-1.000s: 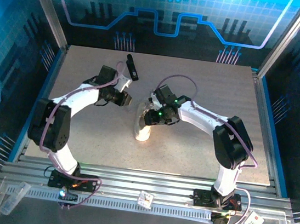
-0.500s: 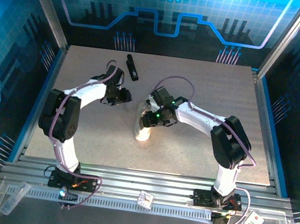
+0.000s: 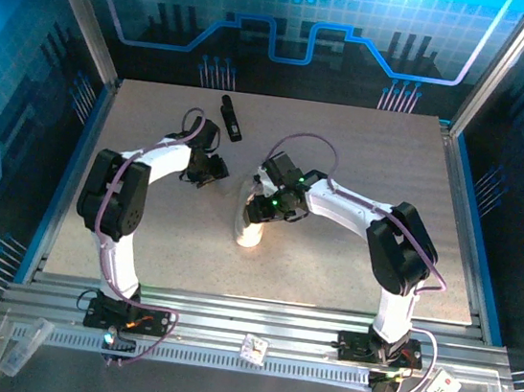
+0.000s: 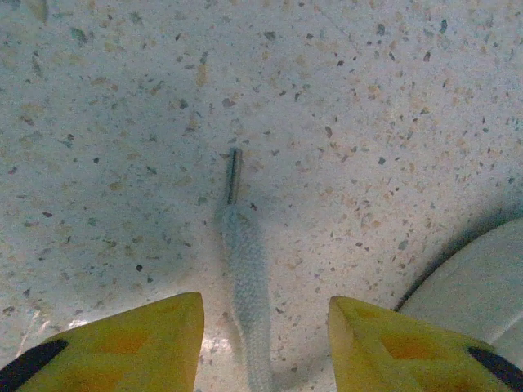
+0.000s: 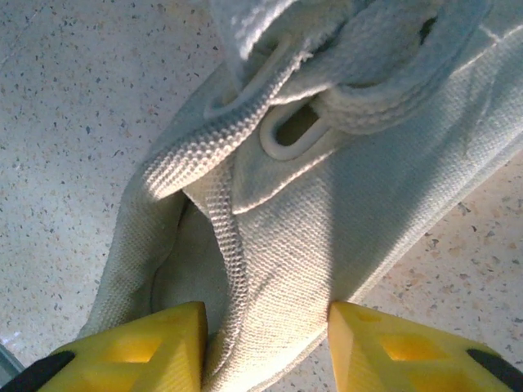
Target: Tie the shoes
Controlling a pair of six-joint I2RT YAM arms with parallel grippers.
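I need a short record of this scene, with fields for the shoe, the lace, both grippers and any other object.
sneaker: white, on the table between the arms
lace: one end lies loose and flat on the table
left gripper: open, straddling that lace end
right gripper: open, over the sneaker's eyelets
black bar: farther back, apart

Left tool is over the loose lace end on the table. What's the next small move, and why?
Probably close the left tool on the lace: its fingers stand apart astride the lace, which lies flat on the table with its tip just ahead, so a pinch here should catch it.
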